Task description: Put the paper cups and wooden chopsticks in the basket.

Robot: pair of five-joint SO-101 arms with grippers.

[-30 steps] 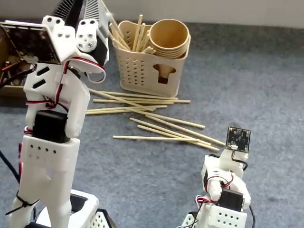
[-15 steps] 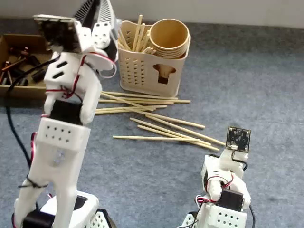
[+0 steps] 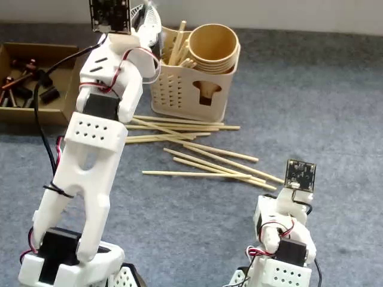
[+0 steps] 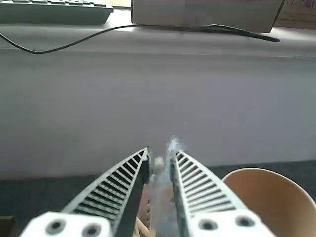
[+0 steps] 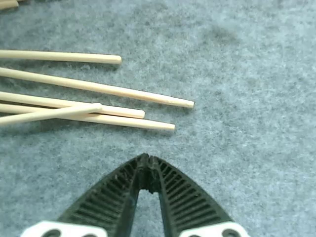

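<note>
White arms (image 3: 90,155) with black servos (image 3: 99,107) and red wires (image 3: 275,225); left pincer (image 4: 159,155) white, right pincer (image 5: 146,163) black.

A beige slotted basket (image 3: 188,89) stands upright just beside the left claw (image 4: 159,151), holding stacked tan paper cups (image 3: 212,45) and upright wooden chopsticks (image 3: 175,45). Loose chopsticks (image 3: 203,161) lie scattered flat, nearest ends just ahead of the right claw (image 5: 147,159).

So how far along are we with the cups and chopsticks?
Done: the cups are stacked in the basket, with several chopsticks standing beside them. In hand: the left gripper is raised by the basket; whether it holds a chopstick is unclear. Left: a scatter of loose chopsticks on the carpet, with the right gripper shut and empty beside them.
</note>
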